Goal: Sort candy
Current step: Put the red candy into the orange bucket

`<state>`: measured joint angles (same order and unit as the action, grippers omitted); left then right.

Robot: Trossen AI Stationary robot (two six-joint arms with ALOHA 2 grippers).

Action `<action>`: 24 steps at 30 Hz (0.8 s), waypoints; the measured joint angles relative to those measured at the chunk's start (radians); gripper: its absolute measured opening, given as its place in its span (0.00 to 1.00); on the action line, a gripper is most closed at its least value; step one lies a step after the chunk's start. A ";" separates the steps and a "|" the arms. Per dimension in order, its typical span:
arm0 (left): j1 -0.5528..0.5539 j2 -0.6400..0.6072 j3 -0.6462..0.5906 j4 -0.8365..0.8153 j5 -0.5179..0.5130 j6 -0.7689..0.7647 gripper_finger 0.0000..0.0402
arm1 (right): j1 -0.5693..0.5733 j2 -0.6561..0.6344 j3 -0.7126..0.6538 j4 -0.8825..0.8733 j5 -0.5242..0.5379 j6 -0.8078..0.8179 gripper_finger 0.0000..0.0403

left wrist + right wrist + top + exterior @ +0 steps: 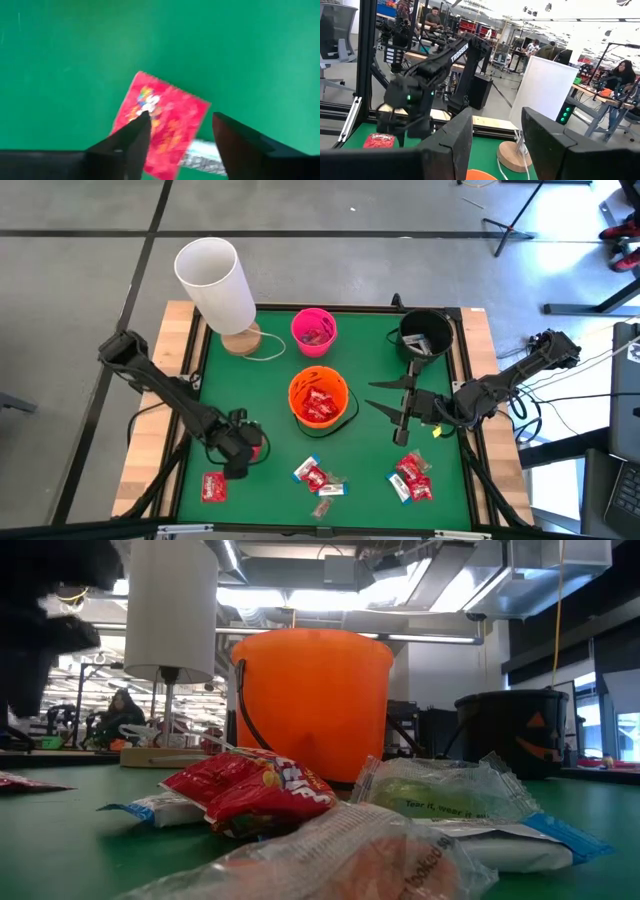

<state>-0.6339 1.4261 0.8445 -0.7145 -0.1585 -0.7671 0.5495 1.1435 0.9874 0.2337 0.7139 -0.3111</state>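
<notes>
Left gripper [177, 135] hangs over the green table [270, 390] with fingers spread, right above a red candy [160, 122] near the left front corner. Right gripper [392, 406] is spread too, beside the orange bucket [319, 398]. More candy [412, 478] lies along the front edge.

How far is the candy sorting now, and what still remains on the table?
Partly done: the orange bucket already holds red candies, and the pink bucket holds a few. In hand: the left gripper is open above a red packet, not yet gripping. Left: loose candies near the front edge and a red pile. The right gripper waits open.
</notes>
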 joint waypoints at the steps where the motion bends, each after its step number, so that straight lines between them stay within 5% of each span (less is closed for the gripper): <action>1: 0.007 0.015 -0.003 -0.003 0.006 0.019 0.54 | 0.000 0.000 0.000 0.000 0.000 0.000 0.41; 7: 0.048 0.143 -0.003 0.013 0.092 0.112 0.68 | 0.000 0.000 0.000 -0.007 0.000 0.010 0.41; 15: 0.070 0.234 0.003 0.021 0.113 0.150 0.71 | 0.000 0.000 0.000 -0.024 0.000 0.019 0.41; 19: 0.071 0.234 0.003 0.031 0.110 0.153 0.62 | 0.000 0.000 0.000 -0.026 0.000 0.019 0.41; 24: 0.071 0.235 0.013 0.022 0.106 0.149 0.40 | 0.000 0.000 0.000 -0.026 0.000 0.019 0.41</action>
<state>-0.5632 1.6609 0.8575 -0.6923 -0.0522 -0.6183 0.5495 1.1435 0.9874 0.2073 0.7141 -0.2924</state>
